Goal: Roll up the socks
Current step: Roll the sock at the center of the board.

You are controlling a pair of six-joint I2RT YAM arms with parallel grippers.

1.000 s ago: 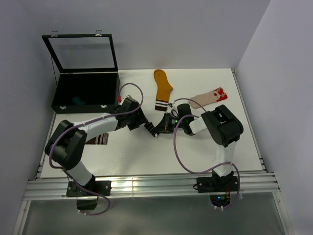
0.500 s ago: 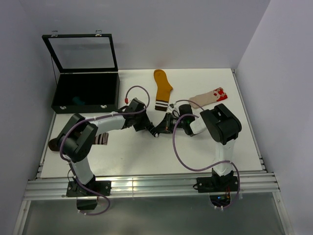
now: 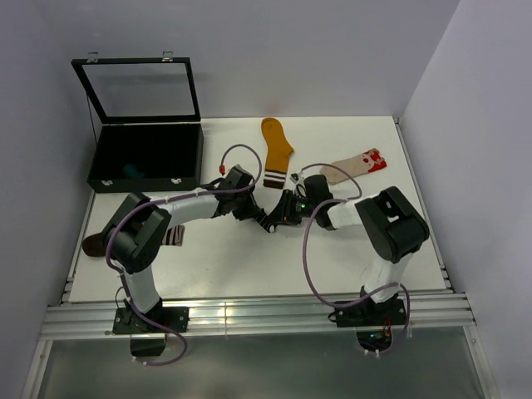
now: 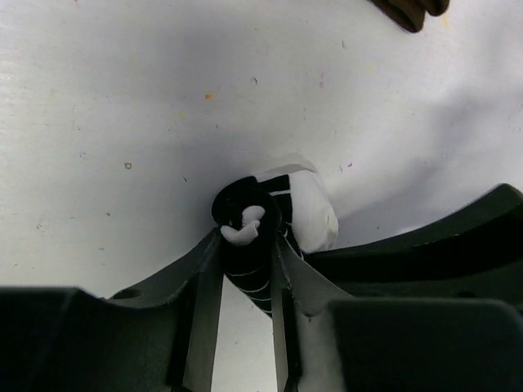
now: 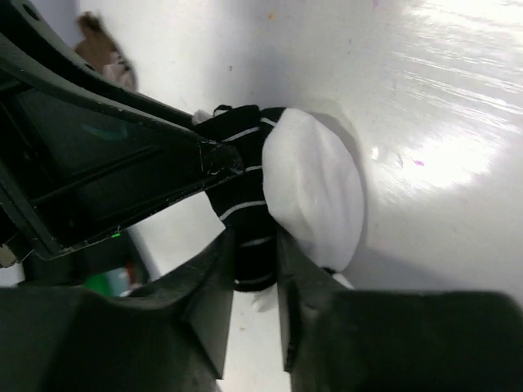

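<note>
The short black-and-white striped sock (image 3: 273, 221) lies rolled into a tight bundle at the table's middle. My left gripper (image 3: 265, 218) and right gripper (image 3: 283, 214) meet over it from opposite sides. In the left wrist view the left gripper (image 4: 248, 245) is shut on the sock's black striped roll (image 4: 245, 214), with the white toe (image 4: 315, 211) bulging to the right. In the right wrist view the right gripper (image 5: 255, 245) is shut on the same roll (image 5: 243, 178), beside the white toe (image 5: 315, 192). The left gripper's finger (image 5: 106, 163) lies close alongside.
A mustard sock with a brown striped cuff (image 3: 275, 150) lies at the back centre. A beige sock with a red-white end (image 3: 357, 165) lies at the back right. A brown stripe-cuffed sock (image 3: 171, 236) lies under my left arm. An open black case (image 3: 146, 155) stands at the back left.
My left arm has swung right and its gripper has closed in on the sock held by the right gripper. The right arm's elbow has shifted right and lower.
</note>
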